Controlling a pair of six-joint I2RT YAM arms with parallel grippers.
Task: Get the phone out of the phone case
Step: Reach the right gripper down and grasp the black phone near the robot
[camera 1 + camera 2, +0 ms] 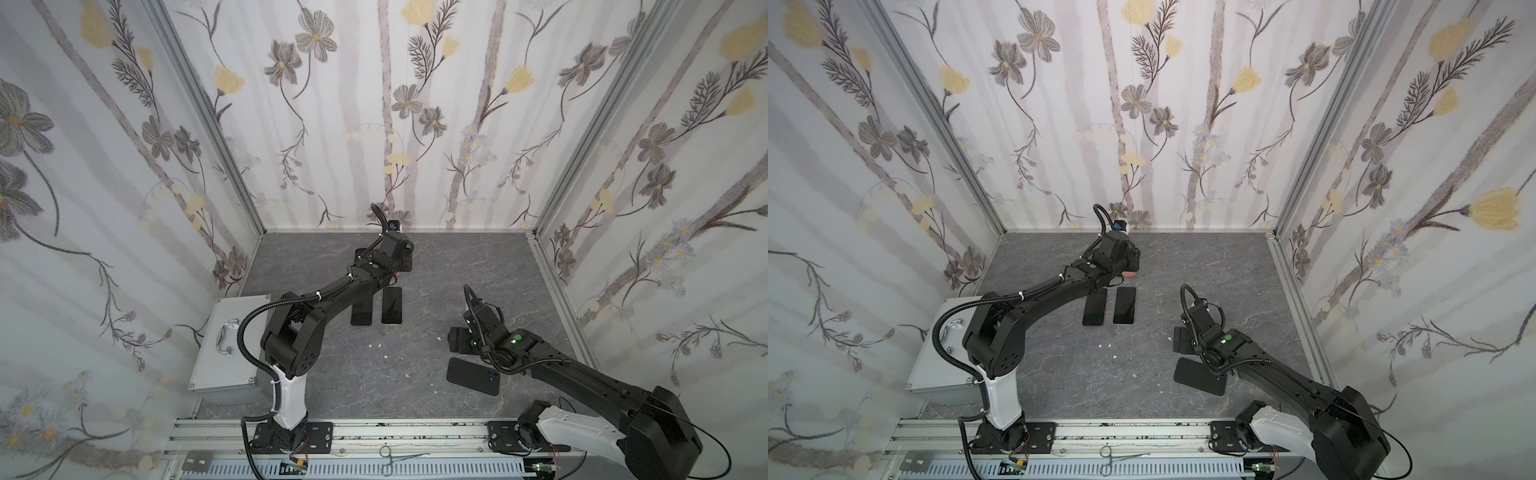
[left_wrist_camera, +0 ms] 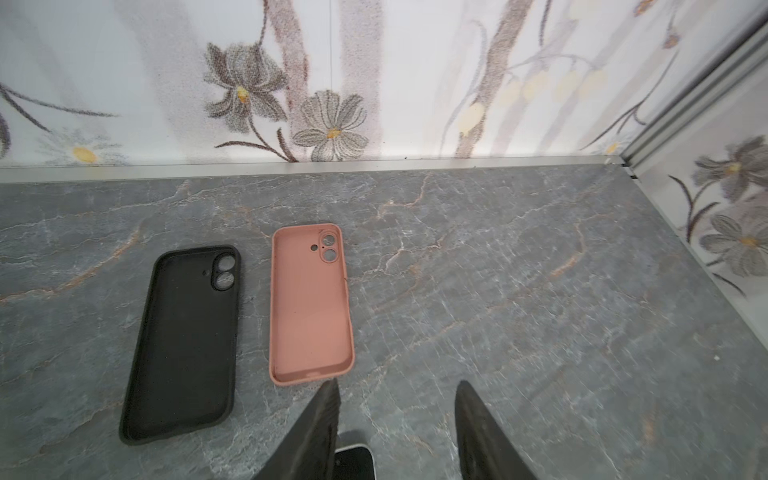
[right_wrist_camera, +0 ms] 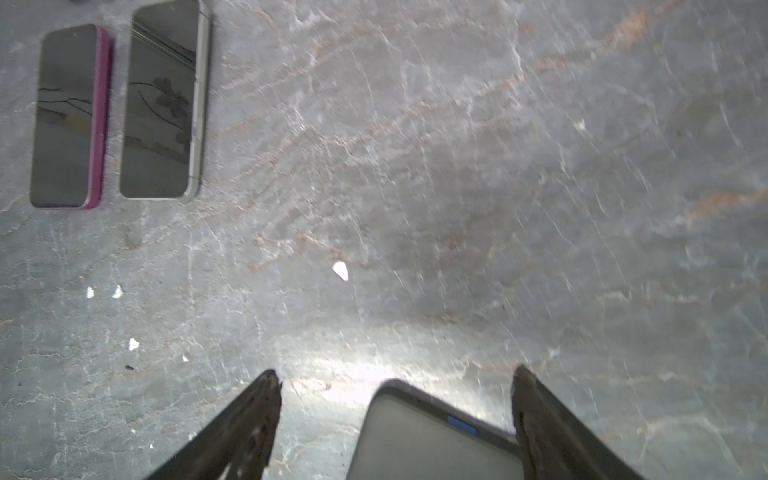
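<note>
Cased phone (image 3: 432, 440) is found flat on the table (image 3: 457, 208), between the widely spread fingers of the right gripper (image 3: 395, 372). It lies nearer 1 finger than the other, and no grip on it is shown. In a top view the cased phone (image 1: 473, 376) is seen camera side up, partly under the right wrist.

Farther off, the pink-edged phone (image 3: 66, 116) and the grey-edged phone (image 3: 160, 104) are laid bare, side by side. Beyond them the left gripper (image 2: 399, 383) is held apart and empty, just short of the pink case (image 2: 311, 307), with the black case (image 2: 183, 345) beside it. Both cases are empty.

2 removals are judged done; 1 phone is left to be freed.
</note>
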